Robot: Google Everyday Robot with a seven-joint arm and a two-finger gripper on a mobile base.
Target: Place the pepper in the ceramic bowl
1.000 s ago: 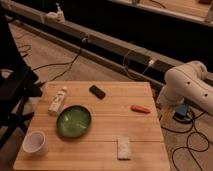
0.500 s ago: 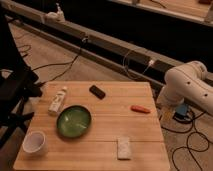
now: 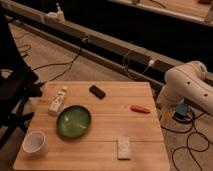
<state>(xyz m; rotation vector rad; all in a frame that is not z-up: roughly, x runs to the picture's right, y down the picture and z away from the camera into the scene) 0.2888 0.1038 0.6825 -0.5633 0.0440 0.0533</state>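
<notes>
Orange-red pepper (image 3: 140,108) lies on the wooden table (image 3: 112,130), right half, near the right edge, touching nothing. Green ceramic bowl (image 3: 74,121) sits left of centre, well apart from it and empty.

Gripper: in sight but blurred, below the arm's wrist. The white arm (image 3: 190,85) shows, off the table's right side and beyond the edge nearest the pepper. Can't tell if the tool is open or closed.

Step in hand, as I judge it, is the reach and grasp; nothing has been picked up yet.

Pepper orientation: long axis runs roughly left-right across the table, with the right end dipping slightly toward the camera. Can't tell which end is the stem and which the tip.

How to do it well:
- Come in from above and close across the short axis, i.e. squeeze line roughly front-to-back.
- Grab mid-length. It's slim and tapered, so an end grip will likely let it pivot or squirt out.
- Go low enough to catch it; it lies flat on the wood.
- Lift clear, carry left, and release low over the bowl's centre so it doesn't bounce off the shallow rim.

Clutter: black block (image 3: 97,91) behind the bowl, white bottle (image 3: 57,100) lying left of it, white cup (image 3: 34,142) front left, pale pad (image 3: 123,147) front. None sit on the straight pepper-to-bowl path.
</notes>
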